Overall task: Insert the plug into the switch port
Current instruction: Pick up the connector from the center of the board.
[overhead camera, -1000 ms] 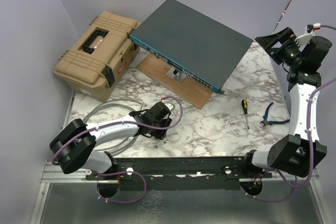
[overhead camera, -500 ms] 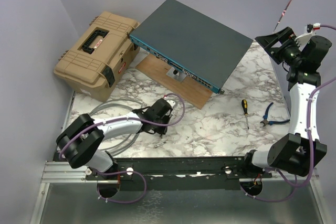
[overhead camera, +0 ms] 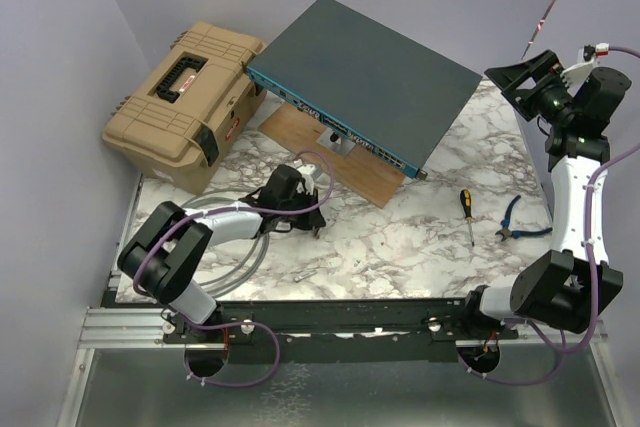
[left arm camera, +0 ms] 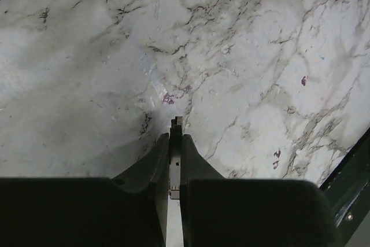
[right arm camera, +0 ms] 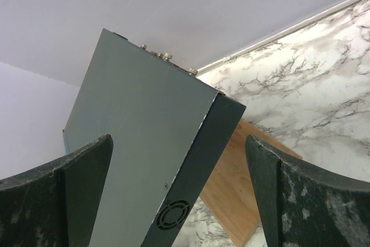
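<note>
My L gripper (left arm camera: 175, 137) pinches plug (left arm camera: 175, 163), bottom centre of wrist view; R gripper (overhead camera: 525, 72) spread wide, upper right overhead, near switch (overhead camera: 370, 77).

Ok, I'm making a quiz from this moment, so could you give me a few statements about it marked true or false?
1. The right gripper has its fingers wide open, holding nothing. True.
2. The switch lies directly on the marble table. False: a wooden board lies under it.
3. The screwdriver lies beside the pliers. True.
4. The tan toolbox stands open. False: its lid is shut.
5. The left gripper has its fingers spread wide. False: they are closed on a thin pale piece.
</note>
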